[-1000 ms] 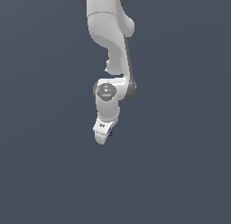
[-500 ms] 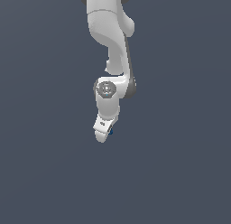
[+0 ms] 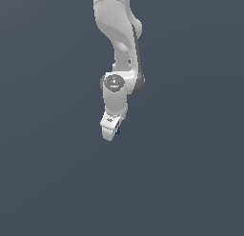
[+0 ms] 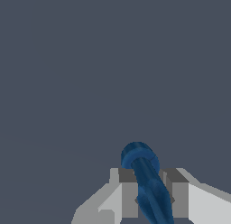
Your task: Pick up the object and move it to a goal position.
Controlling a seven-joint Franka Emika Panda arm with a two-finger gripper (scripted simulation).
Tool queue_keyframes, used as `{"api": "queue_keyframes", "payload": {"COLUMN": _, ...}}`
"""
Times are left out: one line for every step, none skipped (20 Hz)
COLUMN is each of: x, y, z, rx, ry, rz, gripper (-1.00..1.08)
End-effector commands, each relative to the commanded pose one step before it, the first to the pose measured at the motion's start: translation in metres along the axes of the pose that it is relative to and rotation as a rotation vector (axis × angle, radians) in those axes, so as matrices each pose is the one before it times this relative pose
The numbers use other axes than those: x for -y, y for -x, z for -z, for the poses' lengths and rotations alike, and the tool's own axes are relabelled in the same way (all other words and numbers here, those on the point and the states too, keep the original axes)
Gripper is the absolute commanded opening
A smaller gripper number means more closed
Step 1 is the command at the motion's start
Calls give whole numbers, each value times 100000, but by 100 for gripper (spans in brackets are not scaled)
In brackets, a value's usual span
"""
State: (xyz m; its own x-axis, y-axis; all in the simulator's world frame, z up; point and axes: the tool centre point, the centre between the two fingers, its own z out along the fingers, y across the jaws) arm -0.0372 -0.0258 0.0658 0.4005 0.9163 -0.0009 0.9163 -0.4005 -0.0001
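Note:
The object (image 4: pixel 146 178) is a small dark blue piece with a rounded end and a narrower stem. In the wrist view it sits clamped between my two fingers (image 4: pixel 128 193), its rounded end sticking out past them. My gripper (image 4: pixel 150 191) is shut on it. In the exterior view the white arm hangs down the middle, and the gripper (image 3: pixel 111 131) is at its lower end. Only a sliver of the blue object (image 3: pixel 117 132) shows at the gripper's edge there. No goal marker shows in either view.
A plain dark grey surface (image 3: pixel 190 182) fills both views. Nothing else shows on it.
The arm and gripper have moved upward. The grip on the blue object is unchanged.

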Motion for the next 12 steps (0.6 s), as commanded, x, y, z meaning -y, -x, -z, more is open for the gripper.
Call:
{"api": "queue_keyframes", "payload": {"x": 1025, "y": 289, "z": 607, "rx": 42, "ry": 44, "rz": -6, "gripper": -100}}
{"api": "queue_keyframes", "payload": {"x": 344, "y": 95, "z": 208, "rx": 0, "ry": 0, "rz": 0, "gripper": -100}}
{"api": "queue_keyframes", "payload": {"x": 313, "y": 86, "z": 191, "rx": 0, "ry": 0, "rz": 0, "gripper": -100}}
{"api": "queue_keyframes", "payload": {"x": 282, "y": 77, "z": 174, "rx": 0, "ry": 0, "rz": 0, "gripper": -100}}
{"api": "queue_keyframes", "payload": {"x": 250, "y": 68, "z": 155, "rx": 0, "ry": 0, "rz": 0, "gripper": -100}}
{"api": "queue_keyframes", "payload": {"x": 218, "y": 59, "z": 136, "rx": 0, "ry": 0, "rz": 0, "gripper": -100}}
{"api": "queue_keyframes", "payload": {"x": 185, "y": 50, "z": 117, "rx": 0, "ry": 0, "rz": 0, "gripper": -100}}
{"api": "queue_keyframes", "payload": {"x": 152, "y": 41, "z": 96, "rx": 0, "ry": 0, "rz": 0, "gripper": -100}}
{"api": "queue_keyframes", "payload": {"x": 118, "y": 32, "z": 76, "rx": 0, "ry": 0, "rz": 0, "gripper": -100}}
{"api": "queue_keyframes", "payload": {"x": 85, "y": 23, "z": 54, "rx": 0, "ry": 0, "rz": 0, "gripper": -100}}
{"api": "queue_keyframes", "payload": {"x": 51, "y": 13, "z": 33, "rx": 0, "ry": 0, "rz": 0, "gripper": -100}}
{"api": "queue_keyframes", "payload": {"x": 17, "y": 4, "z": 11, "rx": 0, "ry": 0, "rz": 0, "gripper": -100}}
